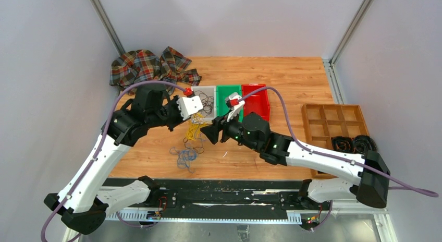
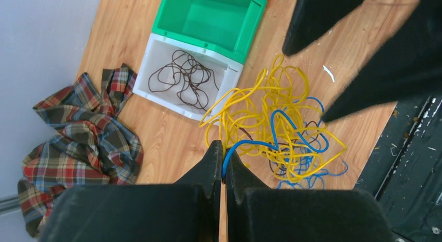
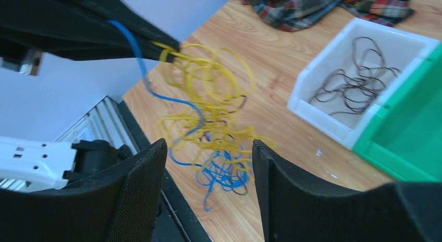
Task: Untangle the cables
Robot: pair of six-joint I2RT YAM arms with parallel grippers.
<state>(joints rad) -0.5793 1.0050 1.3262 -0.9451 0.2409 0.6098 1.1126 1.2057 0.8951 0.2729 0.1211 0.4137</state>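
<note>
You have the left gripper clenched on a blue cable. In the left wrist view the strand leaves the slit between the closed fingers at lower centre and curves right into the tangle of cables, which sits just beyond the fingertips at centre right. The tangle is mostly yellow loops, with blue strands and a few dark ones threaded through. In the right wrist view it hangs from the left gripper's tip at upper left and trails down toward the wooden table, the blue part bunched at lower centre. Your right gripper is released, jaws wide apart with nothing between the pads. The tangle shows through the gap beyond its fingertips, and you cannot tell from this view whether either finger touches a loop. In the top view the two grippers face each other at centre frame, with the yellow loops between and just below them and a blue heap on the table further down and left. A white bin holding loose dark wire sits above and slightly right of the tangle, apart from it. A green bin touches its far side, and a plaid cloth lies at left.
</note>
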